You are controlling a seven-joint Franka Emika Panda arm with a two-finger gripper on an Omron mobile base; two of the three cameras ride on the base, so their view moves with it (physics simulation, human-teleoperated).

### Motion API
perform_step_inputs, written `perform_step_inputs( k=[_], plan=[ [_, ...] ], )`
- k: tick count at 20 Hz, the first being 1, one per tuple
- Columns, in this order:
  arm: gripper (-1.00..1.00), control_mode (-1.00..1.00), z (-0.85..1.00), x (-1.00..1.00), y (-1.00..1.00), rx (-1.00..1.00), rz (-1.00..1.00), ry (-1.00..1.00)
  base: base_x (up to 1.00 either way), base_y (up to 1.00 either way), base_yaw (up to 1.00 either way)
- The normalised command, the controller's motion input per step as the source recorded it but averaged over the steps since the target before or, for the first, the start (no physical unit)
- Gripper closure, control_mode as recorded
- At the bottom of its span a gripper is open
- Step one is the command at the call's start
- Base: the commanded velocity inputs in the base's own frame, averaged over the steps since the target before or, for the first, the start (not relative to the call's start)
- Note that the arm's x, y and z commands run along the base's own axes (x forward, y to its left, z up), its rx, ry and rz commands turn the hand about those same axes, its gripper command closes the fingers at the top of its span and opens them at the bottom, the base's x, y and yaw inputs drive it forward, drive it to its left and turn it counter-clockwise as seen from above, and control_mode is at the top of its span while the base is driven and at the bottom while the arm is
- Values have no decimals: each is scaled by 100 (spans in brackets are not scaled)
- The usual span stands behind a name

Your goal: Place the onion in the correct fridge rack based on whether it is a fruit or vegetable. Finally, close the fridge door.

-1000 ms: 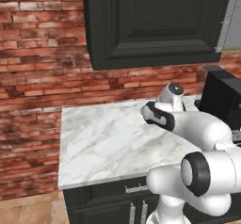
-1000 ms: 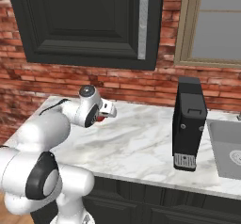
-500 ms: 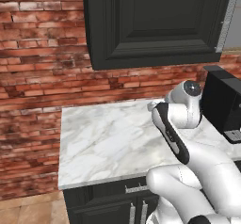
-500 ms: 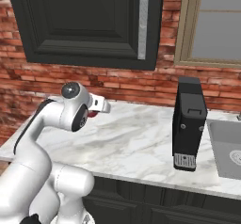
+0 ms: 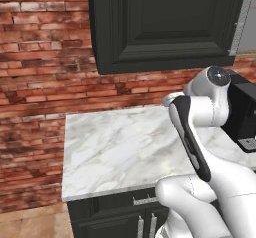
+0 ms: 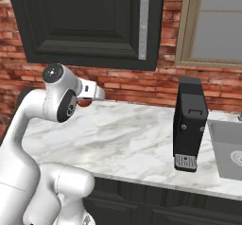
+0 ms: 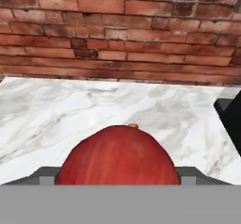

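Onion (image 7: 117,156) sits clamped between the jaws of the gripper (image 6: 86,98), raised above the marble counter (image 6: 132,139), well left of the black coffee machine (image 6: 189,123). Judged light, firm, smooth-skinned and slippery; grip across its widest girth suits best.

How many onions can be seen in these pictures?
1. The onion is held in the gripper above the marble counter, near the brick wall. Others may be hidden behind the arm.
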Motion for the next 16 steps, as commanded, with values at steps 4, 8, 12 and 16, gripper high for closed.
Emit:
perform_step_inputs(
  k=[4, 8, 12, 16],
  plan=[
    [100, -100, 34, -33, 0, -2, 0, -2, 0, 0, 0],
    [100, 100, 3, -12, 0, -1, 0, -1, -54, 0, 1],
    [100, 100, 0, 0, 0, 0, 0, 0, -93, 1, 7],
    [100, 100, 0, 0, 0, 0, 0, 0, -74, 0, 23]
  ],
)
